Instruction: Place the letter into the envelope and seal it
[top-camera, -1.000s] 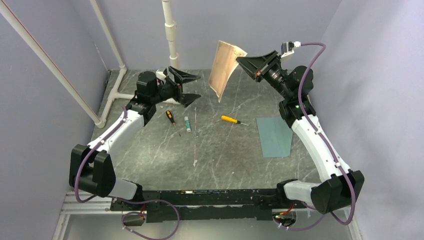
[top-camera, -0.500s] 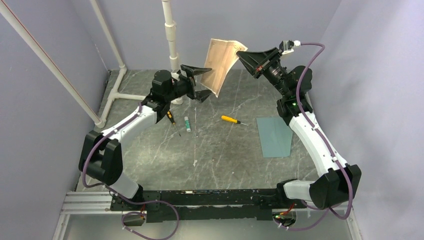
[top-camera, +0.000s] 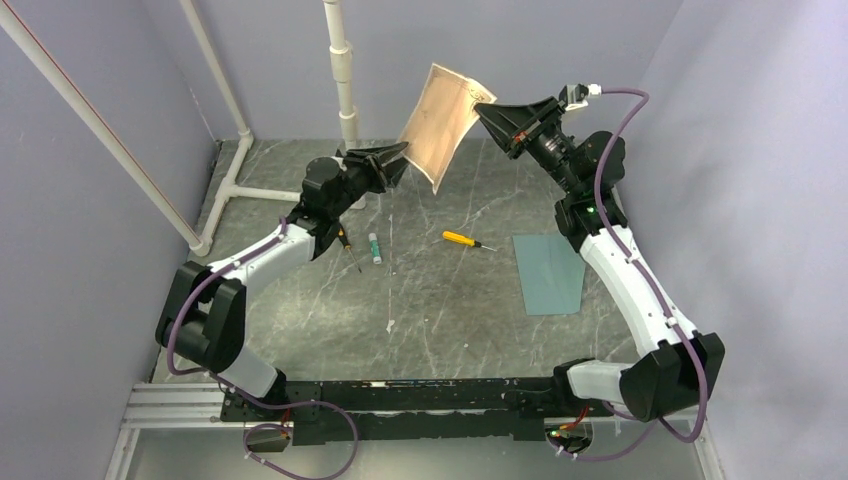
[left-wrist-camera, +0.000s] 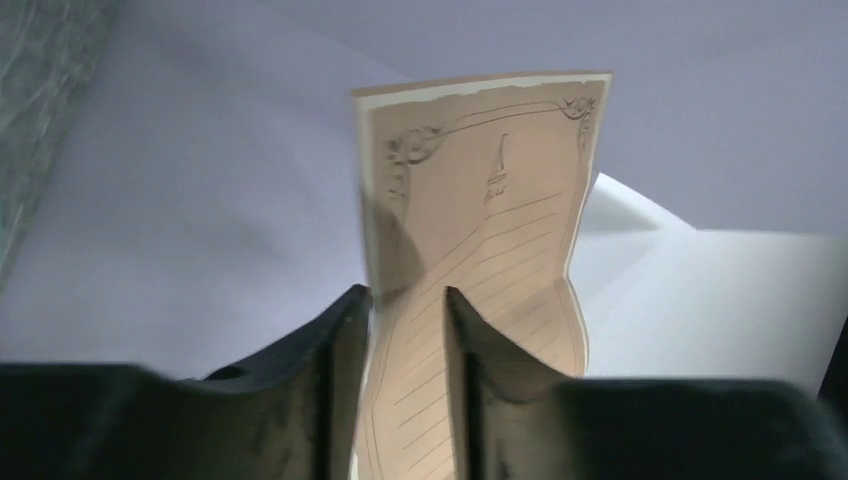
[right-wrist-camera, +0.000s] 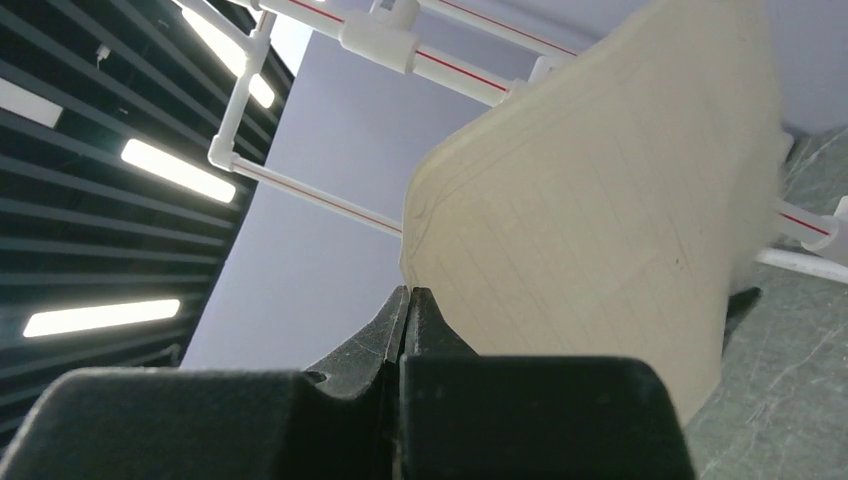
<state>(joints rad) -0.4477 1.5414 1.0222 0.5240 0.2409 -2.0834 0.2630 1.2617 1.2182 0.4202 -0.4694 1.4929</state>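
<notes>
The letter (top-camera: 437, 125), a tan lined sheet with an ornate border, hangs in the air above the back of the table. My right gripper (top-camera: 478, 107) is shut on its upper right corner; in the right wrist view the fingertips (right-wrist-camera: 409, 292) pinch the edge of the sheet (right-wrist-camera: 600, 230). My left gripper (top-camera: 403, 150) reaches up to the sheet's lower left edge. In the left wrist view the letter (left-wrist-camera: 490, 200) passes between the two fingers (left-wrist-camera: 405, 295), which stand a narrow gap apart. The teal envelope (top-camera: 548, 272) lies flat on the table at the right, below the right arm.
A yellow-handled screwdriver (top-camera: 462, 239) lies mid-table. A black-and-orange screwdriver (top-camera: 345, 240) and a small green tube with a white cap (top-camera: 374, 248) lie near the left arm. White pipes (top-camera: 343, 70) stand at the back wall and along the left side.
The left arm has moved a short way to the letter, and its jaws have narrowed from wide open around the sheet's edge. The right gripper has kept holding the letter, tilting it slightly.
</notes>
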